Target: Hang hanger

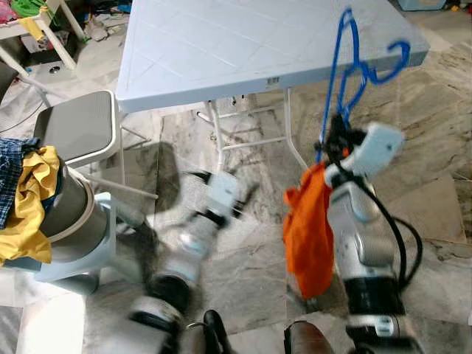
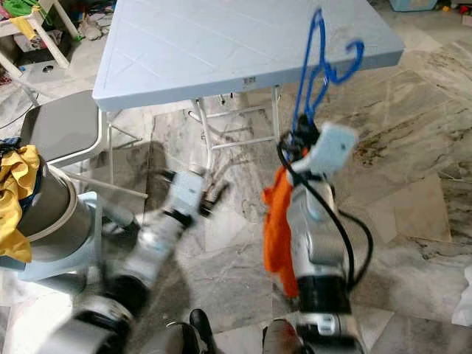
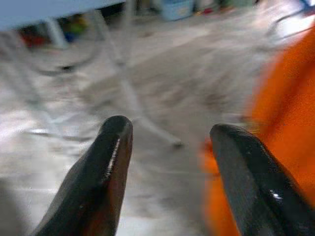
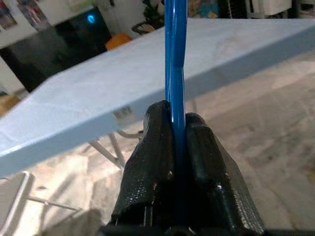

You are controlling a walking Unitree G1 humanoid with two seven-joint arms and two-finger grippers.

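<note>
Now the thin blue wire hanger (image 1: 352,66) is pinched upright by the right gripper (image 4: 178,132) before the pale textured table (image 1: 221,44); crumpled orange cloth (image 1: 310,228) is draped below, and the left gripper (image 3: 170,147) is held wide apart.

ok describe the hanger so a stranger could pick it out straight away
Start at the pale blue folding table; in front of its right corner, the right claw is shut on the hanger. It is thin bright blue wire, held upright, with an orange garment hanging below.
</note>
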